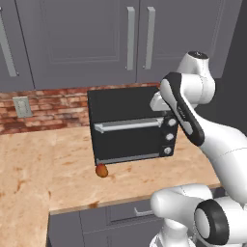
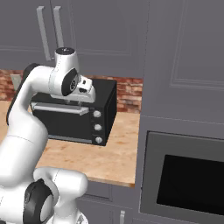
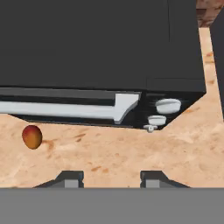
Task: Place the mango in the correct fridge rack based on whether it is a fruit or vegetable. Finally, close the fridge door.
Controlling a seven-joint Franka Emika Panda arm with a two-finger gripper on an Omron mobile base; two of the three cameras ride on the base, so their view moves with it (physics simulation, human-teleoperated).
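Gripper (image 3: 111, 177) — two small dark fingertips (image 3: 70, 178) rise at the bottom of the hand view with a bare gap between them and nothing gripped; the jaws stand wide open, with no object between them. They hang above the pale orange-veined stone counter (image 3: 131, 153), clear of its surface, in front of the black box-shaped toaster oven (image 3: 100, 43).

In the hand view the oven's silver bar handle (image 3: 65, 108) runs across the oven's front, and round white knobs (image 3: 168, 105) sit to the handle's right at the oven's corner.

Mango (image 3: 32, 136) — small roundish orange fruit with a reddish-brown tinge — lies on the counter just below the oven's front edge, off to the left of the fingertips and well apart from them. In the left base view the same mango (image 1: 101, 170) rests on the counter at the oven's lower left front corner, just beside or touching it; cannot tell which.

In the left base view the white arm (image 1: 193, 120) bends over the right side of the oven (image 1: 128, 125), whose three knobs (image 1: 170, 136) stand in a column. In the right base view the arm's wrist sits over the oven's top (image 2: 94, 85).

Behind the oven: red brick backsplash (image 1: 53, 108) with a pale wall outlet (image 1: 22, 106). Above: grey cabinet doors (image 1: 82, 34) with long vertical bar handles (image 1: 130, 37). In the right base view a tall grey cabinet column (image 2: 188, 65) stands to the right of the counter, with a built-in dark-glassed oven (image 2: 188, 179) set low in it.
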